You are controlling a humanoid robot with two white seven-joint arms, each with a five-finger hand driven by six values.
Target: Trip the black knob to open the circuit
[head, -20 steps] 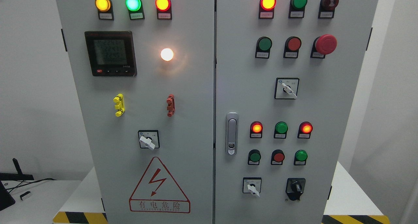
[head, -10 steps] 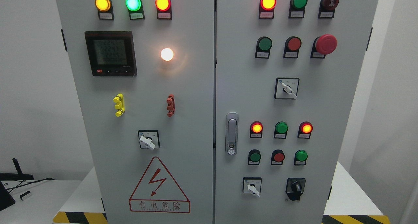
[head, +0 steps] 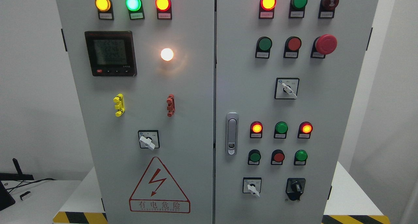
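Nothing moved on the panel since the earlier frames; only the meter point(head: 110, 53) digits differ. No robot hand or arm in view, so state of the fingers cannot be told. Black knob point(head: 296, 187) low on the right door of the grey cabinet point(head: 196, 87), just right of a white-handled selector switch point(head: 252, 186), below a row of green and red buttons. Indicator lamps lit. Task apparently not begun: knob untouched, reach, grasp and turn all left to do.
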